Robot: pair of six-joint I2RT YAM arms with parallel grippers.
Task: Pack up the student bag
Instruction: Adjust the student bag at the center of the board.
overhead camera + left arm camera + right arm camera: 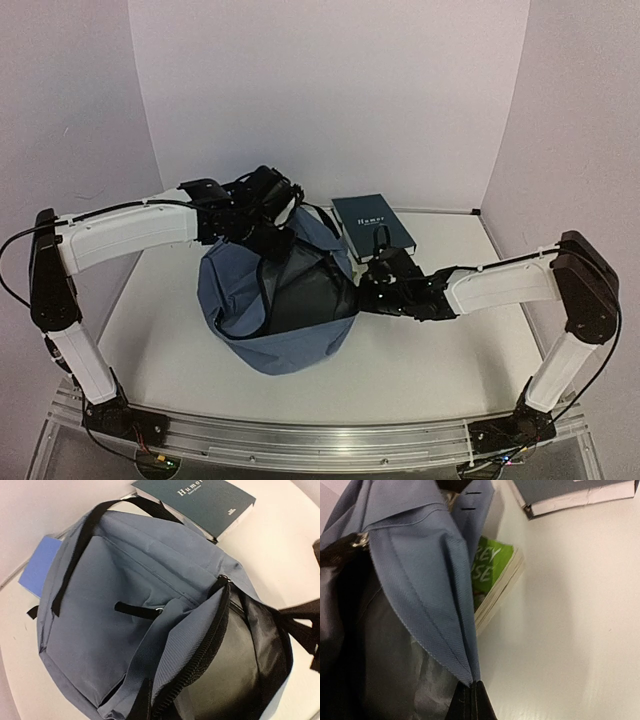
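The student bag point(262, 325), slate-blue with black straps, at the middle of the tabletop point(450, 370). Its zipped mouth gapes upward, showing the dark lining. The long axis appears to run from the near edge towards the far edge, with the carry strap at the far end.

The left gripper point(272, 238) sits at the far rim of the mouth, jaws pressed together on a fold of bag fabric. The right gripper point(368, 280) sits at the rim towards the right edge, jaws likewise pinching the blue fabric.

A dark teal book point(372, 222) lies just beside the bag towards the far edge, its cover lettered "Humor" in white; the smaller print is too small to read.

A green book point(492, 565) lies partly under the bag's edge; only "REY" and "ISE" show.

A light-blue book point(39, 565) protrudes from beneath the bag, with no legible writing.
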